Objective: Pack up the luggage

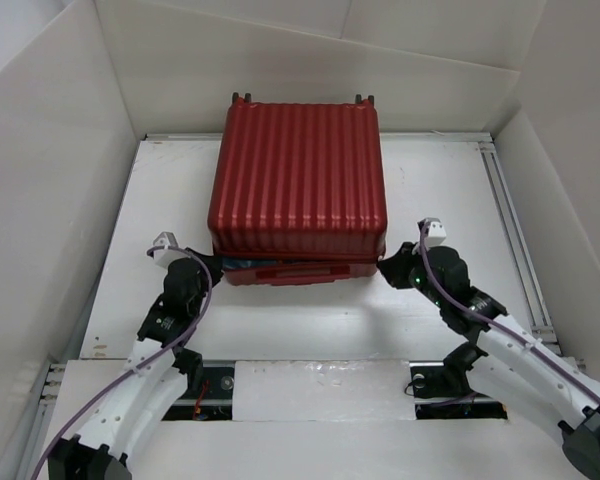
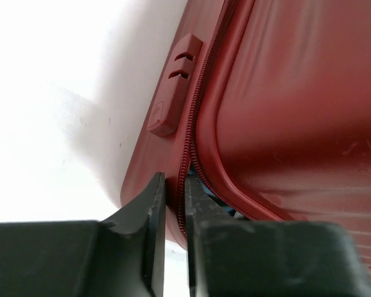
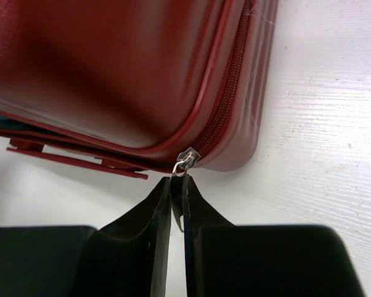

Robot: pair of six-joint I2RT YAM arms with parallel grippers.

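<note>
The dark-red ribbed luggage lies flat mid-table, its lid down. A slit of light-blue lining shows at the near-left corner. My left gripper is at that corner. In the left wrist view the gripper is nearly shut on the red zipper edge of the luggage. My right gripper is at the near-right corner. In the right wrist view the gripper is shut on the zipper pull tab, just below the silver slider on the luggage.
White walls enclose the table on the left, back and right. An aluminium rail runs along the right side. Small black wheels sit at the luggage's far edge. A red moulded handle is on its near side.
</note>
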